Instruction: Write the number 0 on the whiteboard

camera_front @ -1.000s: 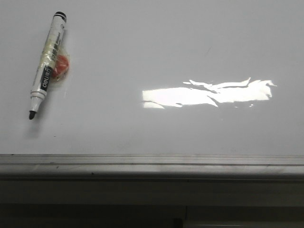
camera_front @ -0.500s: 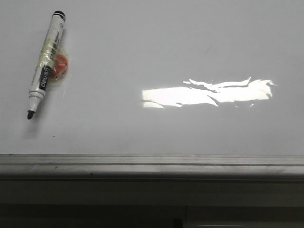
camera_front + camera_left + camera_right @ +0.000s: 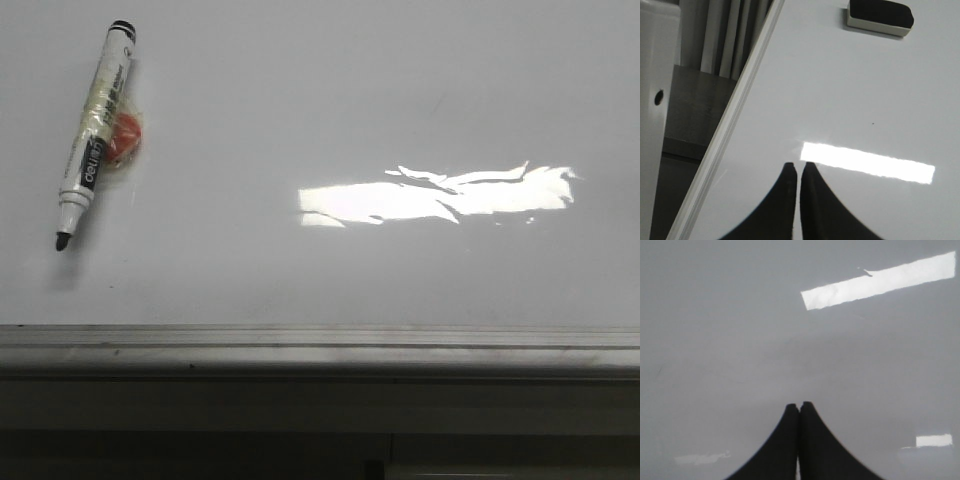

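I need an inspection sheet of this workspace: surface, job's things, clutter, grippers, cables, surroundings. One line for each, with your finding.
Surface: glossy pale grey whiteboard, bright glare patch, no drawn 0 seen.
Job's things: uncapped black-and-white marker pen lies at front view's upper left.
Clutter: small red round object against the marker; black-topped eraser block.
Grippers: left gripper and right gripper shut, empty.
Cables: nothing seen.
Surroundings: grey metal rail along the near edge.

One whiteboard (image 3: 300, 100), one marker (image 3: 93, 140), one eraser (image 3: 880, 16)
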Controlling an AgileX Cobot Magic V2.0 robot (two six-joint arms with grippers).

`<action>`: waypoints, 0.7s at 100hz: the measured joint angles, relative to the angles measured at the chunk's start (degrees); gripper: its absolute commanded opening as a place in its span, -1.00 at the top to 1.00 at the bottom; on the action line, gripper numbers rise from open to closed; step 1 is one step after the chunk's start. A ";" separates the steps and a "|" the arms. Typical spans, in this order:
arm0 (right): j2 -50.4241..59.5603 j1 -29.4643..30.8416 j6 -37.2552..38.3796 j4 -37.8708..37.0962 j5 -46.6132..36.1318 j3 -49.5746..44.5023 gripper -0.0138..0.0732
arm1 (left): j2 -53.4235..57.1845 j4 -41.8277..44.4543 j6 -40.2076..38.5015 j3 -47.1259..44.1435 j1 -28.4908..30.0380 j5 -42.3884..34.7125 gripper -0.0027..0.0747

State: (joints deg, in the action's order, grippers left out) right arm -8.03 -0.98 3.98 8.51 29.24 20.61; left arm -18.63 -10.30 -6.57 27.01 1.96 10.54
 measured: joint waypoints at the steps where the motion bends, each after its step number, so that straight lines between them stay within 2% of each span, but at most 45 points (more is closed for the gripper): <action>1: 0.00 0.00 0.00 0.00 0.00 0.00 0.84 | -0.12 -0.02 0.15 0.00 -0.13 -0.14 0.97; 6: 0.00 0.00 0.00 0.00 0.00 0.00 0.84 | -0.94 -0.25 2.01 0.00 -0.58 -0.25 0.89; 11: 0.00 0.00 0.00 0.00 0.34 0.00 0.84 | -1.39 -0.40 5.23 0.00 -1.56 -0.36 0.73; 18: 0.00 0.00 0.00 0.00 0.46 0.00 0.84 | -1.77 -0.44 9.77 0.00 -3.47 -0.84 0.35; 23: 0.00 0.00 0.00 0.00 0.46 0.00 0.84 | -2.00 -0.53 11.87 0.00 -5.17 -0.96 -0.05; 28: 0.00 0.00 0.00 0.00 0.46 0.00 0.84 | -2.41 -0.53 13.19 0.00 -7.11 -0.96 -0.36; 35: 0.00 0.00 0.00 0.00 0.46 0.00 0.84 | -3.37 -0.79 13.93 0.00 -10.05 -0.96 -0.61; 41: 0.00 0.00 0.00 0.00 0.46 0.00 0.84 | -4.65 -1.93 14.13 0.00 -12.48 -0.96 -0.63; 59: 0.00 0.00 0.04 0.00 0.46 0.00 0.84 | -8.99 -7.42 14.25 0.00 -19.11 -1.08 -0.43; 70: 0.00 -0.51 0.04 0.00 0.58 0.00 0.84 | -12.02 -8.12 14.25 0.00 -23.69 -0.42 -0.40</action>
State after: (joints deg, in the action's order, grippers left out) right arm -8.03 -1.50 4.01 8.51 29.82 20.61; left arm -30.65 -18.42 7.68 27.01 -21.73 10.12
